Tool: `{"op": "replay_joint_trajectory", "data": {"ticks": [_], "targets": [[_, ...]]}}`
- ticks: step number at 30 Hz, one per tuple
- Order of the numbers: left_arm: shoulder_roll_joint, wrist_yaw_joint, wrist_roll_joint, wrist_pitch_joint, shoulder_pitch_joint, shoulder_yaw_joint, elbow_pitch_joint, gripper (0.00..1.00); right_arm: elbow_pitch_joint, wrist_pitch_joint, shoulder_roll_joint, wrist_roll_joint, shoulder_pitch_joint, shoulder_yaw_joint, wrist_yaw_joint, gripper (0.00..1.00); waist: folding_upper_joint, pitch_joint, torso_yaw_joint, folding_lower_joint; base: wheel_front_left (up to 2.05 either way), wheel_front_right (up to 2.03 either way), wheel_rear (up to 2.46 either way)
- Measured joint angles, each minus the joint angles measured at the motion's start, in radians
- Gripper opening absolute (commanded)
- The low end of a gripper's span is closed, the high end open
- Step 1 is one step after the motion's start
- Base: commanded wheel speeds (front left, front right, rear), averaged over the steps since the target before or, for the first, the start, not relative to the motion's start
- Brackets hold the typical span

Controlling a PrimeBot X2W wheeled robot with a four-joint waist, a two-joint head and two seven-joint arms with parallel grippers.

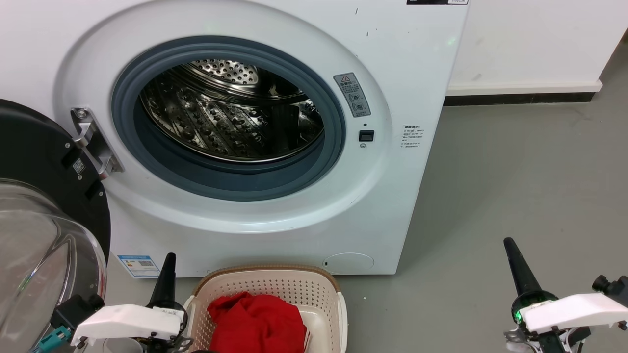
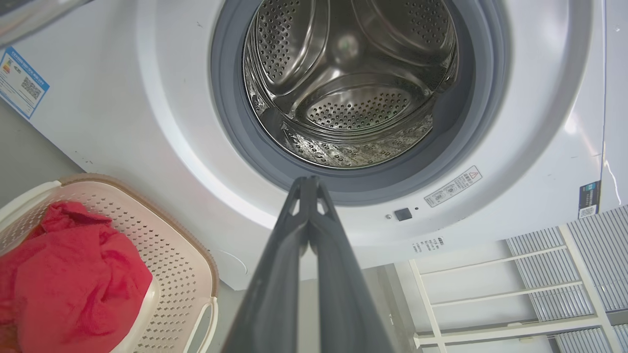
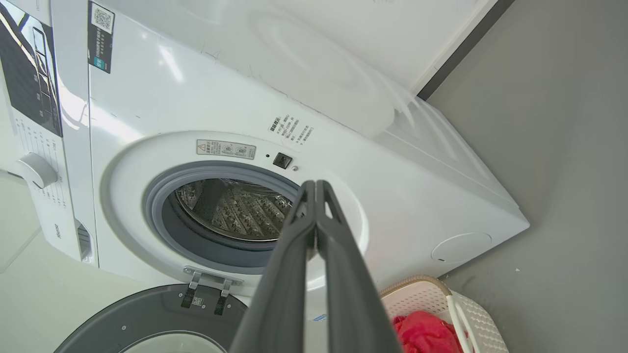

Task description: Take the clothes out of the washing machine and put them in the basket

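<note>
The white washing machine stands before me with its porthole open, and the steel drum holds nothing that I can see. Its black-rimmed glass door hangs open at the left. On the floor in front sits the cream basket, with the red clothes bunched inside it. The same red clothes lie in the basket in the left wrist view. My left gripper is shut and empty just left of the basket. At the lower right my right gripper is shut and empty over the floor.
Grey floor stretches to the right of the machine, up to a white wall with a dark skirting strip. A white slatted rack appears beside the machine in the left wrist view. The open door takes up the space at my left.
</note>
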Motion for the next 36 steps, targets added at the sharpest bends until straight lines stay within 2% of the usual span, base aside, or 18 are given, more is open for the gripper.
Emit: {"op": "replay_joint_trajectory", "data": {"ticks": [36], "targets": [[-0.005,-0.026,-0.343,0.064,-0.041,0.016,0.025,0.0,0.051,0.038,0.0,0.338,-0.052,-0.037,0.0,0.0,0.0,0.004,0.016,0.0,0.0,0.0,0.0]]}}
